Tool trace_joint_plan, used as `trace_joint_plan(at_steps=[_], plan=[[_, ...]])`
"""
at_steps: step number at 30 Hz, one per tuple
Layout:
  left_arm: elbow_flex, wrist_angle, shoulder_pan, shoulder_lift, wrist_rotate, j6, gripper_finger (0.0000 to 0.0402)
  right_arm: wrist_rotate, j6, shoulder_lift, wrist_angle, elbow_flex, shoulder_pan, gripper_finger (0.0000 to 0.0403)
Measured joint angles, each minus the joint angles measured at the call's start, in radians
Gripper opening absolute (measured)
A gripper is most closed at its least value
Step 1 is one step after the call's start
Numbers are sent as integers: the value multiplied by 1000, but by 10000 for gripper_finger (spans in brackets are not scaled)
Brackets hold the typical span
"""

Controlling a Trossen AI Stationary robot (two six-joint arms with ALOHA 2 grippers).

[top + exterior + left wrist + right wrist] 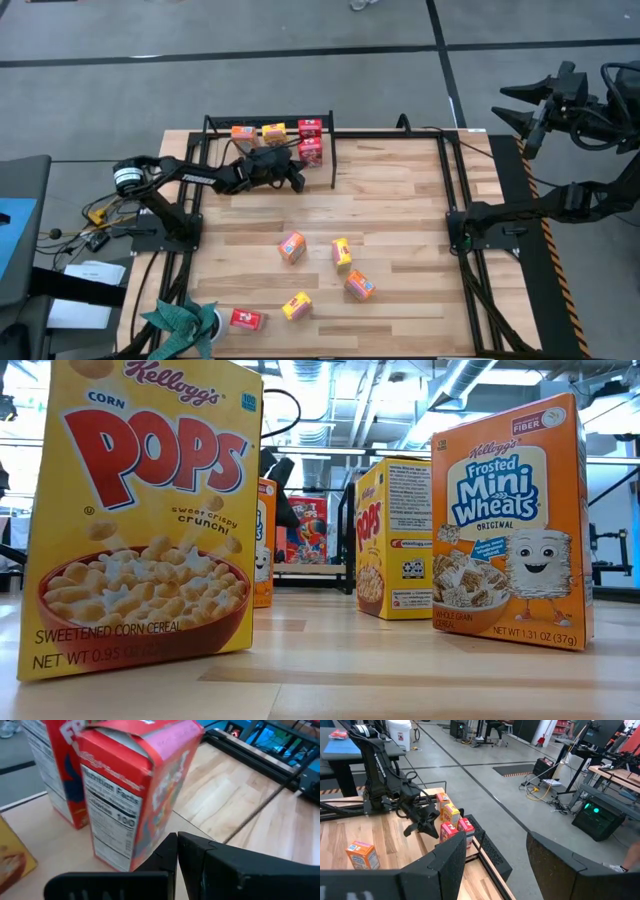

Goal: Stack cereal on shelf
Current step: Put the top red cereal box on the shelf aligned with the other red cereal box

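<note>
A: Large light wooden tabletop (400, 200), bare over most of the far half. Low black tube-frame shelf with wooden board (215, 125) at the far left corner.

B: Contents of shelf?

A: Four small boxes upright: orange box (243, 133), yellow box (274, 131), two red boxes (311, 128), (311, 150). Five more boxes loose on the near part of the table, among them an orange Mini-Wheats box (359, 285) and a yellow Corn Pops box (297, 305).

B: Left arm?

A: Reached across the shelf front. Left gripper (290, 178) just beside the nearer red box. Fingers (200, 857) pressed fully together, nothing between them. From the wrist view, fingertips very near that box's lower corner; contact not confirmable.

B: Right arm?

A: Parked off the table's right edge. Right gripper (495, 865) well spread, empty, clear of everything.

B: Risks?

A: Judged: sideways sweep of closed fingers likely to topple the near red box into its neighbour. Top flap of that box visibly crumpled, so poor seating for anything stacked above.
</note>
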State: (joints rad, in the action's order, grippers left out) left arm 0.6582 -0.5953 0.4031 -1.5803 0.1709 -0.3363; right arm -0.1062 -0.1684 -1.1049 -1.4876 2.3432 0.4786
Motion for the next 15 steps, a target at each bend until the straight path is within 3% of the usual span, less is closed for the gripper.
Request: trace_joint_plan(at_steps=[15], plan=[[0,2,-1,0,78,18,0,0,-23,0,0,0,0,232]])
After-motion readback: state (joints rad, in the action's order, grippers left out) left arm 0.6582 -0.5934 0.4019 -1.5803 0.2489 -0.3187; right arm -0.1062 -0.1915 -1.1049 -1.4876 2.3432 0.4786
